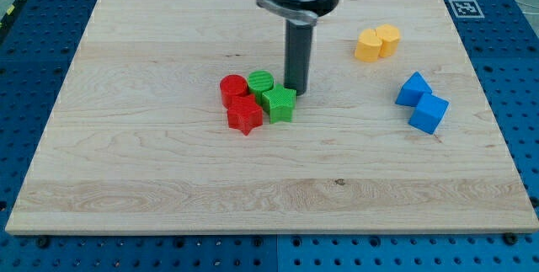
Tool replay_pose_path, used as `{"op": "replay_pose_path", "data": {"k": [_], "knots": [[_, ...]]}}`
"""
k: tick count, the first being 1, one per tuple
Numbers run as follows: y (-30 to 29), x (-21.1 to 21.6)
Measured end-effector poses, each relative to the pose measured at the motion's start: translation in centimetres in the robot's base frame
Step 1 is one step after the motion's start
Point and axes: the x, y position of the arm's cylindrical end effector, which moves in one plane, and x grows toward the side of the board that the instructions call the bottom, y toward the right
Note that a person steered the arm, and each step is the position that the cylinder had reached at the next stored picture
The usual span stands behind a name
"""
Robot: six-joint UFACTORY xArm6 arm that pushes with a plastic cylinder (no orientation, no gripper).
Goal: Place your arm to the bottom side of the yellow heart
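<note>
The yellow heart (388,39) lies at the view's upper right, touching a yellow hexagon-like block (368,46) on its right. My tip (296,89) rests on the board near the middle, well to the left of and below the yellow heart. The tip touches or nearly touches the top right of the green star (279,104). The dark rod rises from the tip to the arm's head at the view's top.
A green cylinder (261,82), a red cylinder (233,89) and a red star (245,115) cluster left of the tip. Two blue blocks (413,89) (429,113) lie at the right, below the yellow pair. The wooden board (126,179) sits on a blue perforated table.
</note>
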Motion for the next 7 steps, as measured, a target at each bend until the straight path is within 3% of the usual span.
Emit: {"op": "replay_pose_path", "data": {"k": [7], "knots": [[6.6,-1.4]]}}
